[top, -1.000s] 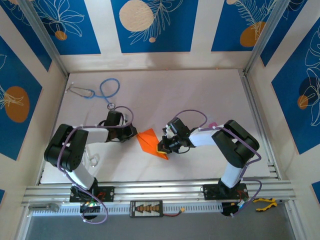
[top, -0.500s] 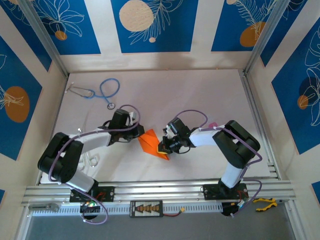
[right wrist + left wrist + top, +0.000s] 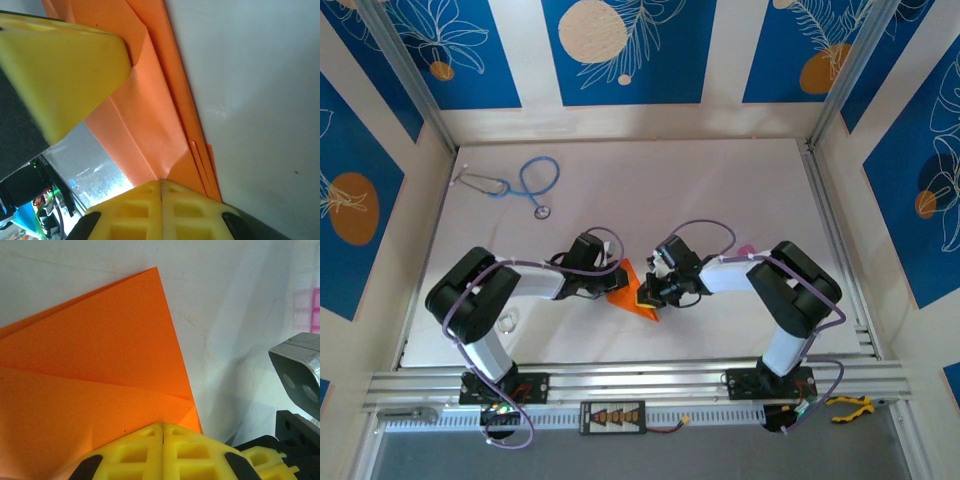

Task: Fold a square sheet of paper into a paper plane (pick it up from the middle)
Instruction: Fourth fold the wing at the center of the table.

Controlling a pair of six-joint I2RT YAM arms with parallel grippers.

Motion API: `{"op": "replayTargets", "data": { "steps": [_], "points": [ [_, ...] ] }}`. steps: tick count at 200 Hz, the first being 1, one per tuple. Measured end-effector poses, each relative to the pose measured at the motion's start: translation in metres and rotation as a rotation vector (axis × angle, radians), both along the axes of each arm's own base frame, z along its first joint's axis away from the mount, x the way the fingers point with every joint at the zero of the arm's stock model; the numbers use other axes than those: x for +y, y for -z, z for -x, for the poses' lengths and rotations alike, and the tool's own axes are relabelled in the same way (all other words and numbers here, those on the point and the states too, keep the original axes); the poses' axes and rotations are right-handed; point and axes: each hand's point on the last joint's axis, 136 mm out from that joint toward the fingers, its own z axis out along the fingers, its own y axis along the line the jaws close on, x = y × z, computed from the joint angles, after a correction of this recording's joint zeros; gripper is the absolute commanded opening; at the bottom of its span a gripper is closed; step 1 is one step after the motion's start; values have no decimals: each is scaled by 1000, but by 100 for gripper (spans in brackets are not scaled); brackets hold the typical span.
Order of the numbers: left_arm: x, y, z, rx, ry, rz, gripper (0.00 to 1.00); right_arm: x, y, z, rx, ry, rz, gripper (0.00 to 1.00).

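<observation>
Left jaws closer; paper plane [image 3: 632, 300] half-hidden

Both arms are showing the same build: the left arm [image 3: 480, 295] and the right arm [image 3: 795, 285] are wearing glossy black joint housings, with white links running between them. 1 purple cable [image 3: 705, 223] is looping along each arm. Close in, the left gripper [image 3: 162, 429] is flashing bright yellow fingers [image 3: 135, 456], moulded with square pockets, with black inserts sitting at the outer edges. The right gripper [image 3: 161, 184] is matching it. A grey metal block [image 3: 299, 371] with 2 round holes is peeking in, possibly the other wrist's hardware.
</observation>
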Motion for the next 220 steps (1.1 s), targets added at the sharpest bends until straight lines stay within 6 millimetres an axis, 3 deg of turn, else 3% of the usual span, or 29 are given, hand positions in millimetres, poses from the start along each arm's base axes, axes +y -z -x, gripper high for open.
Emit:
{"op": "replayTargets", "data": {
  "steps": [119,176,220],
  "points": [
    [1,0,-1,-7,-9,12,3,-36,0,49,-19,-97,71,0],
    [2,0,-1,-7,-10,13,2,-40,-2,53,-24,-103,91,1],
    [7,-1,0,-3,-27,6,2,-40,-15,40,-36,-22,69,6]
  ]
}}
